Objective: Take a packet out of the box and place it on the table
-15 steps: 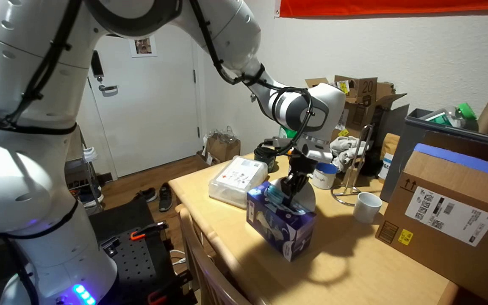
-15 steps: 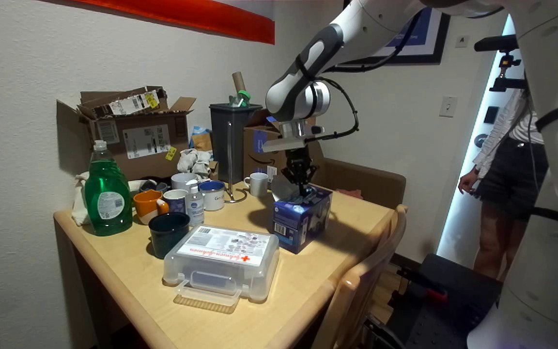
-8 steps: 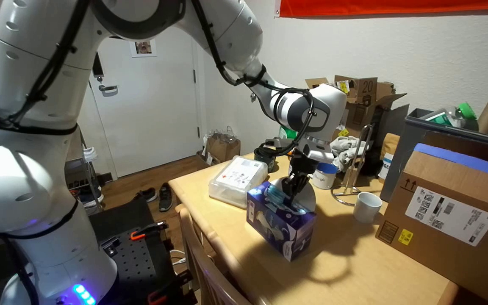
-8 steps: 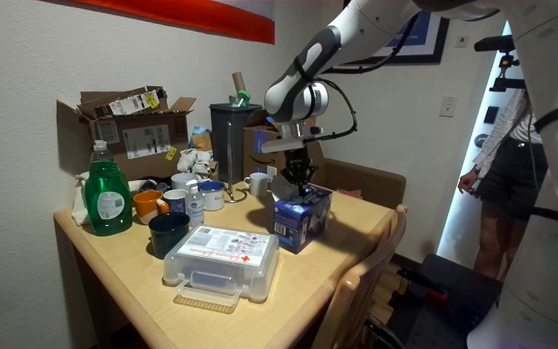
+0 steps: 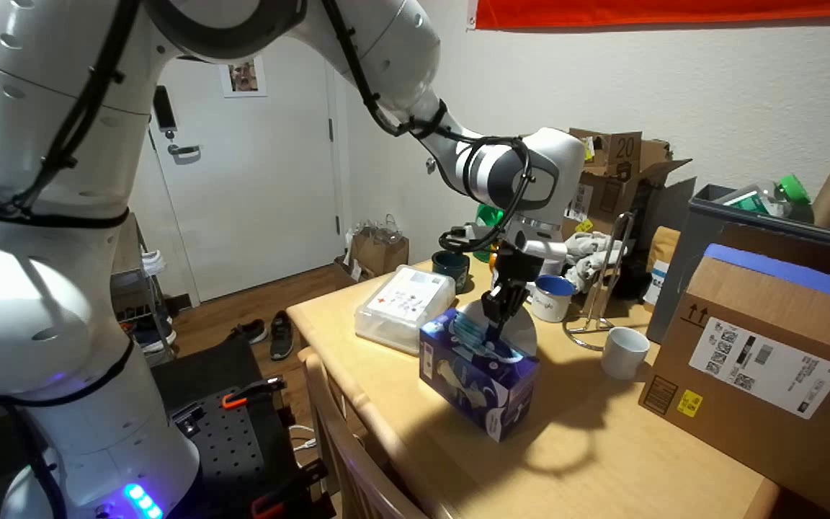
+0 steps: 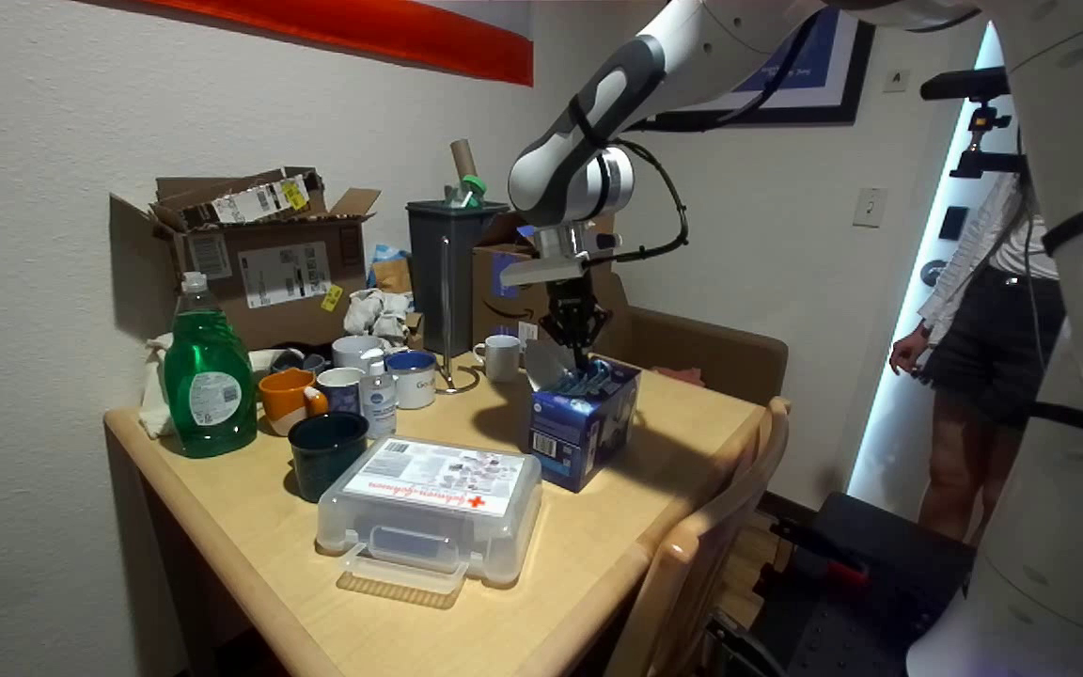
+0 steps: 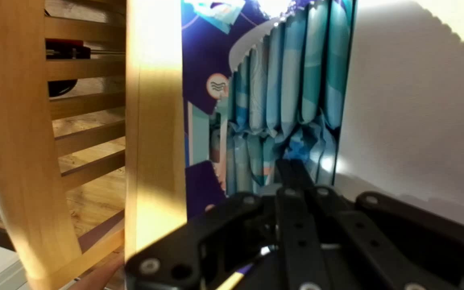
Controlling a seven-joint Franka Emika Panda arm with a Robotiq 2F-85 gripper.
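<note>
Gripper (image 7: 291, 164), raised slightly, closed, at open box (image 5: 474, 380)

The light wooden table (image 6: 391, 639) carries the dark purple box (image 5: 462, 382), with a clear plastic case (image 6: 429, 506) just beside the box, a metal stand (image 6: 447, 301) and a white mug (image 5: 625, 353) near it, and a dark mug (image 6: 323, 459), an orange mug (image 6: 288, 395) and a green bottle (image 6: 210, 381) well apart from it.

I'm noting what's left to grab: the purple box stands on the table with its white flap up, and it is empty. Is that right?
It is not empty: the wrist view shows two rows of bluish packets inside the purple box. The rest holds: it stands on the table with its white flap up.
</note>
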